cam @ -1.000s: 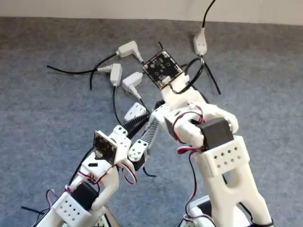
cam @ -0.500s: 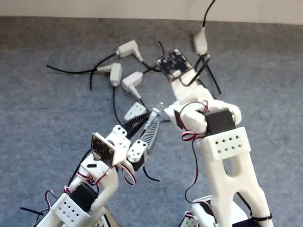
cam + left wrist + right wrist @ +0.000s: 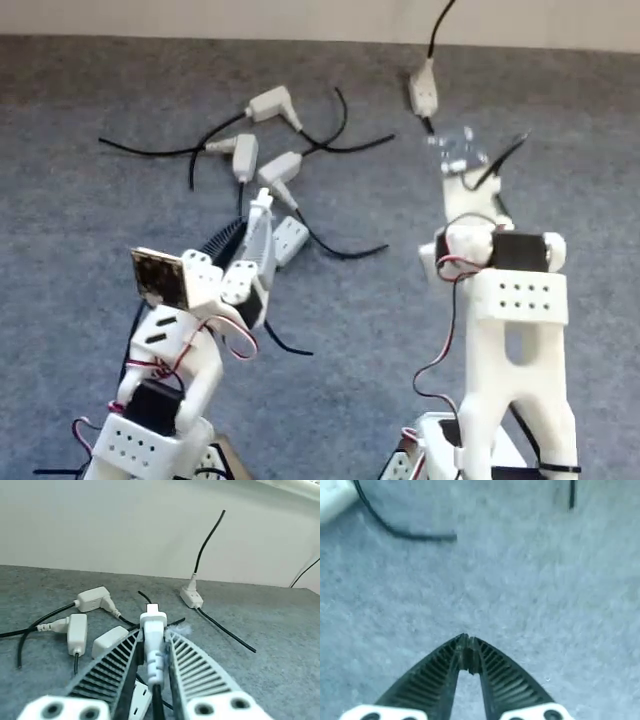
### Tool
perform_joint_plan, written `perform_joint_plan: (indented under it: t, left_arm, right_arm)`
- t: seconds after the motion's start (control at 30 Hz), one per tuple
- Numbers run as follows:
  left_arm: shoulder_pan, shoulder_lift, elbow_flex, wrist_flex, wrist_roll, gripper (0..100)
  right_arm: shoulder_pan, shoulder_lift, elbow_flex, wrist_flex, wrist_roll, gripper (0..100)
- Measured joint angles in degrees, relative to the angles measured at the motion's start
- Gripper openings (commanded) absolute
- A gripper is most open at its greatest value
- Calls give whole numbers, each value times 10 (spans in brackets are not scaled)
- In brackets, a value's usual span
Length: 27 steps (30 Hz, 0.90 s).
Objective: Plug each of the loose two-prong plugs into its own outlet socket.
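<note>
My left gripper (image 3: 153, 645) is shut on a white two-prong plug (image 3: 152, 625) whose black cord runs back between the fingers. In the high view that gripper (image 3: 258, 235) holds the plug (image 3: 262, 210) upright just short of a cluster of white cable-end pieces: one at the far left (image 3: 270, 103), one in the middle (image 3: 243, 156), one nearest the plug (image 3: 280, 171). Another white piece (image 3: 290, 240) lies beside the fingers. A further white piece (image 3: 422, 92) lies at the far right. My right gripper (image 3: 468, 647) is shut on nothing, hovering over bare carpet.
Everything lies on grey carpet (image 3: 560, 150). Loose black cables (image 3: 345, 140) snake between the white pieces and across the middle. The right arm (image 3: 500, 270) stands tall at the right, with its wrist near the far right piece. A pale wall (image 3: 125, 520) bounds the far side.
The right arm has swung from the centre out to the right. The left gripper has moved left and forward, towards the cluster, and the black cable has shifted.
</note>
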Motion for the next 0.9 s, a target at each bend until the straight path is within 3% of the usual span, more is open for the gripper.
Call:
perform_joint_plan:
  t: [0.23,0.47,0.67,0.9]
  left_arm:
    - [-58,54,-98,75,-30,7]
    - [-62,304,-254,109,-75,7]
    - [-62,526,-453,251,-84,7]
    - [-60,744,-708,455,20,7]
  right_arm:
    - [4,0,121,-109,-111,7]
    - [7,0,262,-262,-166,7]
    - [6,0,361,-389,-169,7]
    - [6,0,394,-455,-169,7]
